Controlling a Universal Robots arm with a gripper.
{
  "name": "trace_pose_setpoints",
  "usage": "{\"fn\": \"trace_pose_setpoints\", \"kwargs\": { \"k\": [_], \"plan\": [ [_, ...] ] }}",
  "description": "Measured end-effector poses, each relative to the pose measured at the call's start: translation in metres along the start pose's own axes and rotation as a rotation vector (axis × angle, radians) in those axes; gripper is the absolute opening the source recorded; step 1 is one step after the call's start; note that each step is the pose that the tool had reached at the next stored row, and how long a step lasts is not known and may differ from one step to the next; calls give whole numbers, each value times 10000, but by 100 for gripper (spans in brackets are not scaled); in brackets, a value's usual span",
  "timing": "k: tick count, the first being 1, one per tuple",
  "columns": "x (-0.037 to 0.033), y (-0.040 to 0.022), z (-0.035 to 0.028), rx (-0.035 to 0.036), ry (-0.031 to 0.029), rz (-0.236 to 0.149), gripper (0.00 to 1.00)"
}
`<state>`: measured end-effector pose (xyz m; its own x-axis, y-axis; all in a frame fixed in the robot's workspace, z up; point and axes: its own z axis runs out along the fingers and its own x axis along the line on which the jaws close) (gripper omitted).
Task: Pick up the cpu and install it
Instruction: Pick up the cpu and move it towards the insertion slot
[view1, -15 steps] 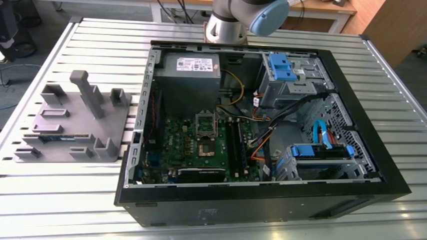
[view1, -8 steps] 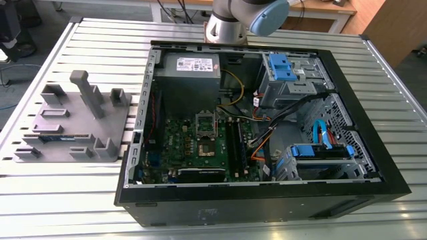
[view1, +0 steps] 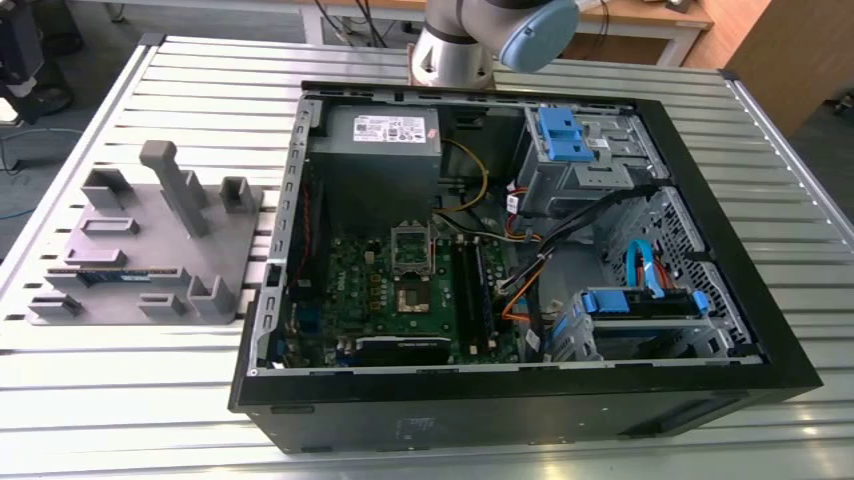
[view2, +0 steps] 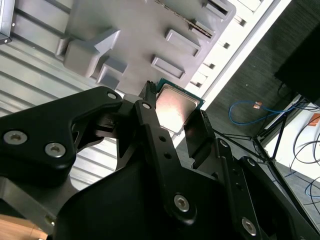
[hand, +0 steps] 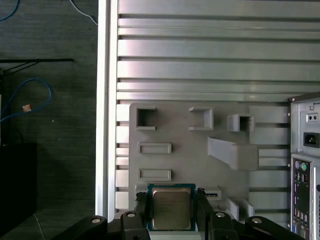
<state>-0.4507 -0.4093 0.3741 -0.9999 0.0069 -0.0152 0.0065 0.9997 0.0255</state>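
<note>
The cpu (hand: 171, 206), a flat square chip with a silvery top and dark rim, sits between the two black fingers of my gripper (hand: 172, 212), which is shut on it. In the second wrist view the cpu (view2: 175, 106) is pinched by its edges in the gripper (view2: 176, 119), well above the grey fixture tray (view2: 140, 30). The open computer case (view1: 747, 330) lies on the table in the exterior view, with the green motherboard (view1: 358, 290) and its socket (view1: 411, 285) facing up.
The grey fixture tray (view1: 227, 235) with raised posts lies at the exterior view's left of the case, and a memory stick (view1: 112, 272) rests on it. Drive cages (view1: 581, 150) and cables (view1: 527, 280) crowd the case. The slatted table edge (hand: 104, 125) borders dark floor.
</note>
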Motion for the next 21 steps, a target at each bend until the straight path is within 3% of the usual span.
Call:
{"fn": "trace_pose_setpoints", "kwargs": {
  "k": [21],
  "plan": [
    [-71, 1, -14, 0, 0, 1, 47]
  ]
}}
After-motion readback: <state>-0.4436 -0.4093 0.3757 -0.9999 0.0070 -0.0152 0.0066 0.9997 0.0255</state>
